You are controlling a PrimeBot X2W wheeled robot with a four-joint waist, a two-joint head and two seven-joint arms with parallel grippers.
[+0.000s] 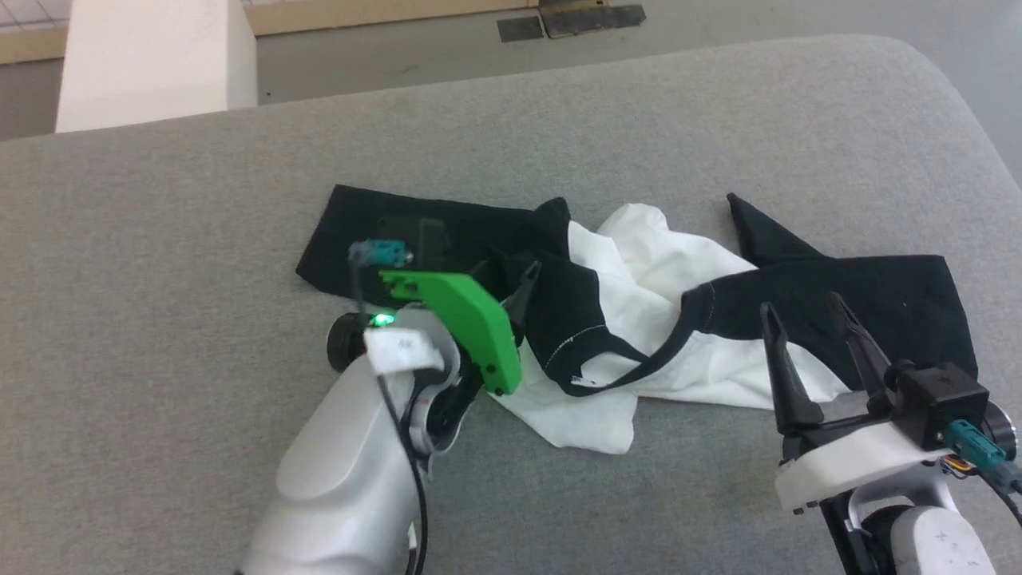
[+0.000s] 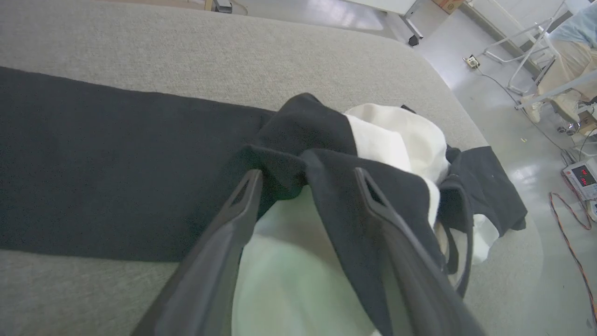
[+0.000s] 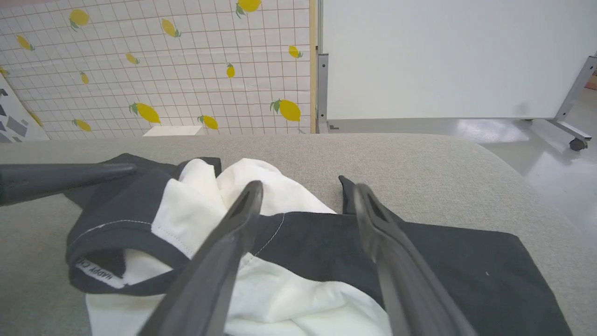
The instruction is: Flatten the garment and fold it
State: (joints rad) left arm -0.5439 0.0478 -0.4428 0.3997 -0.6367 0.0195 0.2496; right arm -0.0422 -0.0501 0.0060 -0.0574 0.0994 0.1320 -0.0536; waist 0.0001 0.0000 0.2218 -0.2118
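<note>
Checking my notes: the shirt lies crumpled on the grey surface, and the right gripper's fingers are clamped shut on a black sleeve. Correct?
No: the right gripper has its fingers spread open over the black sleeve, as the right wrist view shows. The shirt does lie crumpled on the grey surface.

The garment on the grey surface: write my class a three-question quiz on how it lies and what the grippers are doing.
1. True or false: the garment lies flat and neatly folded.
2. Pick one. The right gripper is: A) shut on the collar; B) open, above a black sleeve; C) shut on white cloth.
3. Fill the gap: the lettering on the neck tape begins with the word ____.
Key: 1 false, it is crumpled; 2 B; 3 HAPPY.
</note>
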